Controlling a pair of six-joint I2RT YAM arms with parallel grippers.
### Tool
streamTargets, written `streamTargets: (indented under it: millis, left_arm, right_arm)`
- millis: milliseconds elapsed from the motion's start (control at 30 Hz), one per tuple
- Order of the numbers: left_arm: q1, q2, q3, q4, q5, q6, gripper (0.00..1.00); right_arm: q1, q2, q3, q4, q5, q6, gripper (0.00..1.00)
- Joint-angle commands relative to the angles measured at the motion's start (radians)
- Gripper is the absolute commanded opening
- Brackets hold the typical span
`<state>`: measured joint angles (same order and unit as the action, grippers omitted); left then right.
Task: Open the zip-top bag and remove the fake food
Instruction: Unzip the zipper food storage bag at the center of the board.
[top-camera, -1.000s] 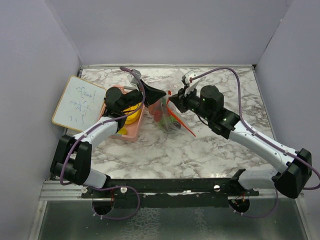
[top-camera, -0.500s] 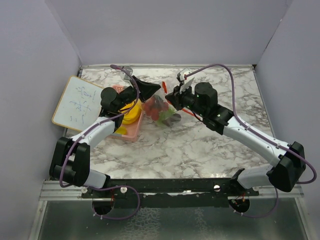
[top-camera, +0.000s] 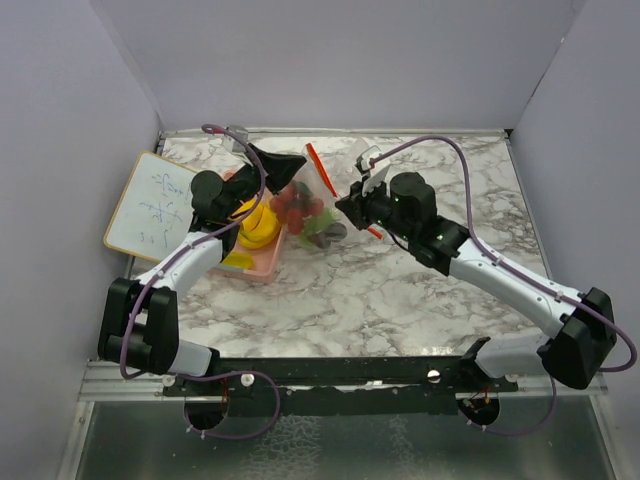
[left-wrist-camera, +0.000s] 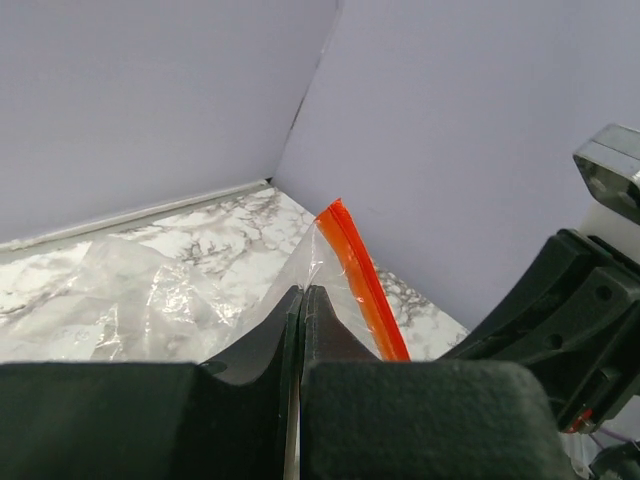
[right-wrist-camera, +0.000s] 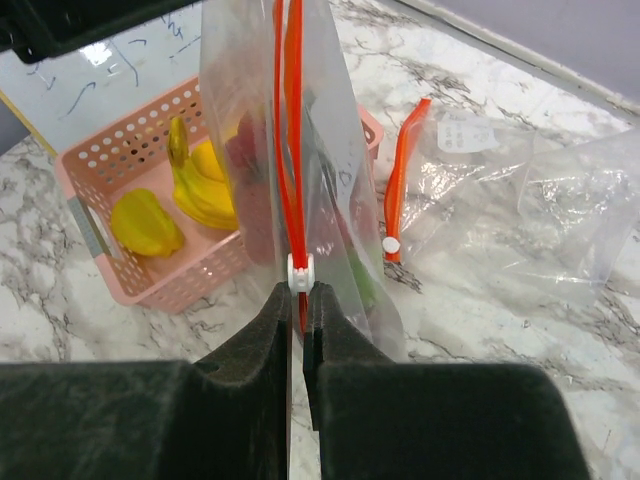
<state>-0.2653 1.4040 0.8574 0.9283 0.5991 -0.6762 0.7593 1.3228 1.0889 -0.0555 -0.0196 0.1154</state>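
The clear zip-top bag (top-camera: 312, 190) hangs off the table between both grippers, its orange zip strip (top-camera: 320, 170) slanting up toward the back. Fake food (top-camera: 300, 210), red and green pieces, sits low inside it. My left gripper (top-camera: 301, 163) is shut on the bag's clear film near one top corner; the left wrist view shows the film pinched at the gripper (left-wrist-camera: 302, 292) beside the orange zip strip (left-wrist-camera: 362, 285). My right gripper (top-camera: 346, 206) is shut on the zip strip just under the white slider (right-wrist-camera: 299, 271), its tips (right-wrist-camera: 298, 292) pressed together on the strip.
A pink slotted basket (top-camera: 262, 262) left of the bag holds yellow toy fruit (right-wrist-camera: 205, 180). A whiteboard (top-camera: 150, 205) leans at the far left. A second, flat clear bag (right-wrist-camera: 520, 190) with an orange zip (right-wrist-camera: 405, 170) lies on the marble behind. Walls close in on three sides.
My left gripper has carried its side of the bag toward the back left and higher. The zip strip now points up and back, and the bag hangs closer to the basket.
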Motion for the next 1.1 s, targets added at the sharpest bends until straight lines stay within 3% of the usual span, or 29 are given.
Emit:
streamTargets:
  millis: [0, 533, 733, 833, 1067]
  left_arm:
    - [0.061, -0.038, 0.049, 0.084, -0.098, -0.041, 0.00]
    - [0.129, 0.058, 0.040, 0.211, -0.089, -0.188, 0.00]
    - [0.125, 0.121, 0.034, 0.342, -0.020, -0.296, 0.00]
    - [0.103, 0.126, 0.015, 0.364, -0.001, -0.289, 0.00]
    - [-0.047, 0.111, 0.055, 0.225, 0.016, -0.185, 0.00]
  right_arm:
    - [0.004, -0.058, -0.047, -0.094, 0.047, -0.016, 0.02]
    - [0.004, -0.314, -0.327, -0.179, 0.088, 0.039, 0.02]
    - [0.003, -0.378, -0.318, -0.212, 0.107, 0.025, 0.02]
    - [0.004, -0.405, -0.281, -0.231, 0.091, 0.033, 0.08]
    - [0.004, -0.479, -0.242, -0.260, 0.102, 0.035, 0.13]
